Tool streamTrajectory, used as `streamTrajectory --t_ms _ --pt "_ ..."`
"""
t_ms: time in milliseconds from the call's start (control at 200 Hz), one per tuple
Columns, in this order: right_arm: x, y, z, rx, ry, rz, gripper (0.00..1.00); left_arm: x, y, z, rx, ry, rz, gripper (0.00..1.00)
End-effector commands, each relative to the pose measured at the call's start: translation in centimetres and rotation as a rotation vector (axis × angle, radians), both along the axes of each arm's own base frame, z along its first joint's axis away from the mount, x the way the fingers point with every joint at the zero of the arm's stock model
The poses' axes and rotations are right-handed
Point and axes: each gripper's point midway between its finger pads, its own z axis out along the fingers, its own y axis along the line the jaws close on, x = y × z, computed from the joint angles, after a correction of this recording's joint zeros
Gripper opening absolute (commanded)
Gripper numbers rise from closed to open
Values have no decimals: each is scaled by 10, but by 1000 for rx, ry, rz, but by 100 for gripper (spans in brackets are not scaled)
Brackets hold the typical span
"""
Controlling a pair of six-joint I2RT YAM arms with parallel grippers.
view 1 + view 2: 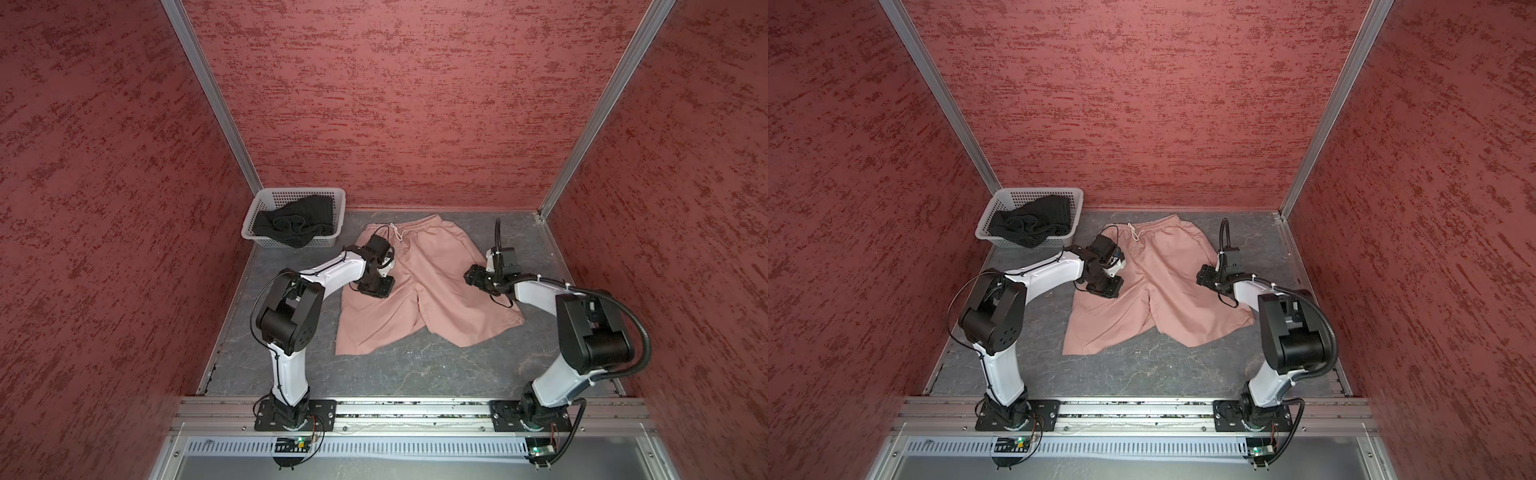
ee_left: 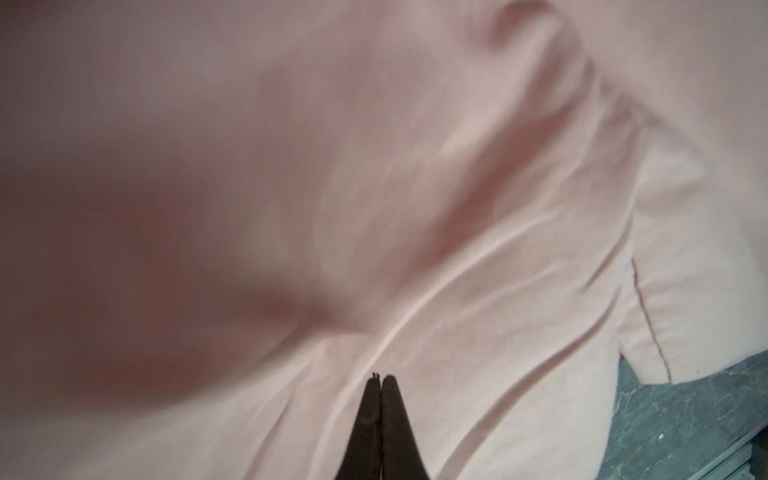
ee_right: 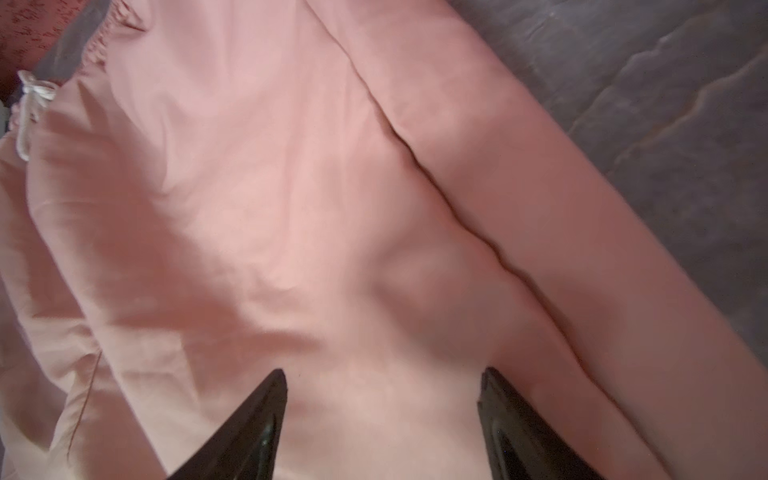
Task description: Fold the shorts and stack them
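Grey tabletop (image 1: 415, 374) is bearing the pink shorts (image 1: 415, 286), lying spread, unfolded; left gripper (image 2: 381, 378), jaws together, is seemingly pinching their cloth; right gripper (image 3: 385, 372) is hovering wide open, empty. Black shorts (image 1: 295, 224) are sitting crumpled in the white basket (image 1: 299, 192), unstacked.

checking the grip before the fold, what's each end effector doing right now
left end effector: closed, tips on the pink shorts; pinch cannot be told.
right end effector: open, over the shorts, holding nothing.

White arms (image 1: 289, 374), black joints (image 1: 291, 316), black cables (image 1: 646, 349), tapered pincers (image 2: 380, 378).
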Motion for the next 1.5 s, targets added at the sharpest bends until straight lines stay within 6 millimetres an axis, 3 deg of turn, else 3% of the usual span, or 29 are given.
streamTrajectory --t_ms 0,200,346,506,566,636,681,766,827,882,897,952,997,1057,1127,1192,1287,1428,1493 --pt "38 1 6 6 -62 -7 74 -16 -12 10 -65 12 1 0" --pt "96 19 -7 70 -68 20 74 -58 -35 -1 -124 107 -47 0" --pt "146 39 4 122 -150 71 74 -80 -84 24 -243 113 -138 0" --pt "193 89 49 144 -272 227 75 -109 -170 64 -451 121 -284 0" --pt "198 105 73 141 -309 281 76 -115 -192 75 -487 123 -320 0" --pt "195 108 109 144 -362 300 77 -109 -206 93 -527 100 -323 0" --pt "187 101 130 116 -383 289 77 -102 -206 109 -541 65 -327 6" --pt "155 76 158 39 -393 236 77 -77 -182 137 -486 -44 -300 35" --pt "120 63 169 38 -388 202 77 -44 -148 143 -411 -124 -222 57" --pt "83 57 164 47 -355 192 77 -9 -106 133 -288 -180 -110 88" --pt "73 55 160 48 -339 187 77 0 -92 129 -248 -191 -76 92" --pt "36 45 145 44 -270 156 77 23 -44 110 -98 -198 32 94" --pt "7 37 132 32 -222 132 77 31 -14 97 -24 -187 85 96" --pt "-31 24 121 18 -174 80 77 27 12 80 2 -144 132 97" --pt "-63 14 112 12 -132 43 77 12 29 62 -8 -66 180 100" --pt "-84 10 110 20 -99 26 77 -7 39 48 -5 -12 219 99" --pt "-109 19 104 72 -56 44 76 -33 48 33 -8 47 279 99" --pt "-142 60 68 174 52 109 71 -62 46 15 -94 105 337 100" --pt "-155 84 50 244 83 131 69 -70 45 9 -114 118 348 95"
